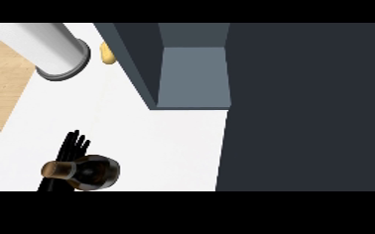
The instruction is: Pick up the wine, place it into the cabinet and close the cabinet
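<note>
Left hand (67,151) open, wine bottle (86,171) just beside it

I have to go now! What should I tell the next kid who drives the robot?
Left hand: open, fingers straight, beside the wine bottle at the lower left of the white counter.
Right hand: not in view.
Cabinet: open, its inside bare; the dark door stands at the right.
Done: nothing yet; the wine is not lifted.
Left: grasp the wine, put it in the cabinet, shut the door.
</note>
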